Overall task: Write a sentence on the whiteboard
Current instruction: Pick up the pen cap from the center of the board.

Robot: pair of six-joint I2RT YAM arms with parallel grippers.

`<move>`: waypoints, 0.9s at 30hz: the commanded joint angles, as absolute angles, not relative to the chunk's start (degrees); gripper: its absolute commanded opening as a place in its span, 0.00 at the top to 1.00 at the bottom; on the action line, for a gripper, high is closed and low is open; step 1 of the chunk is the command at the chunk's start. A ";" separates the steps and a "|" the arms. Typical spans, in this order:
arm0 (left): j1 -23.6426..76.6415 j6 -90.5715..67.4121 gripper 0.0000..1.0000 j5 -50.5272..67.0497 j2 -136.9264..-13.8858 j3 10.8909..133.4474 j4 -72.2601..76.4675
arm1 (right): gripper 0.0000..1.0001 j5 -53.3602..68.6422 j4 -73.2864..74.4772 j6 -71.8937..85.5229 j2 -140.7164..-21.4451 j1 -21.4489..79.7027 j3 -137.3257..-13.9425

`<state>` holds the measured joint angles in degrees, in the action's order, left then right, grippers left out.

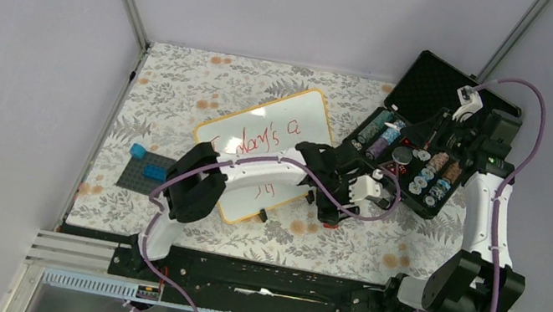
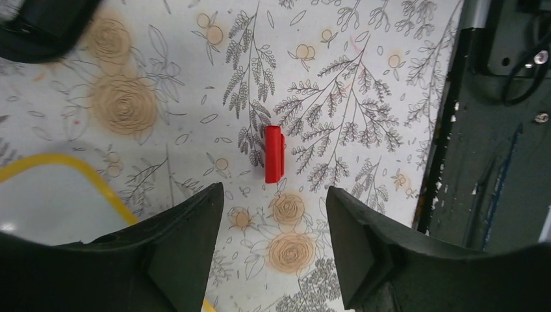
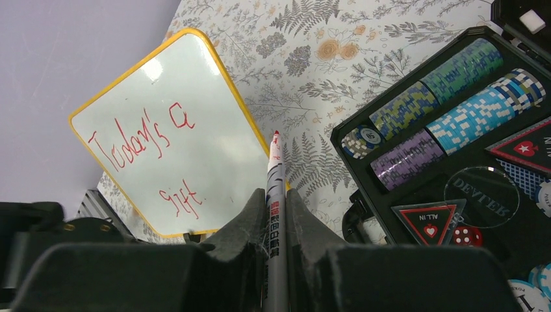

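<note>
Two lines of red writing, "Today's a" over "gift", form the sentence [image 3: 140, 140] on the whiteboard [image 3: 214, 149], lying on the floral surface [image 2: 364, 78] ahead-left of the right jaws, clenched on a marker [image 3: 275, 188]. The left jaws hang released over a red cap [image 2: 274, 155], beside the whiteboard's corner.

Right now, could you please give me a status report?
Left gripper open over red marker cap. Right gripper shut on red-tipped marker. Red sentence on yellow-rimmed white whiteboard: "Today's a gift". Left arm crosses whiteboard.
</note>
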<state>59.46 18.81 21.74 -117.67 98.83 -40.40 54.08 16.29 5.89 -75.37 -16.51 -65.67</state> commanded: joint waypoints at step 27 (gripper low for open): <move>64.67 19.61 0.55 13.48 -127.06 94.68 -33.72 | 1.00 56.34 14.50 5.10 -72.38 -16.96 -64.96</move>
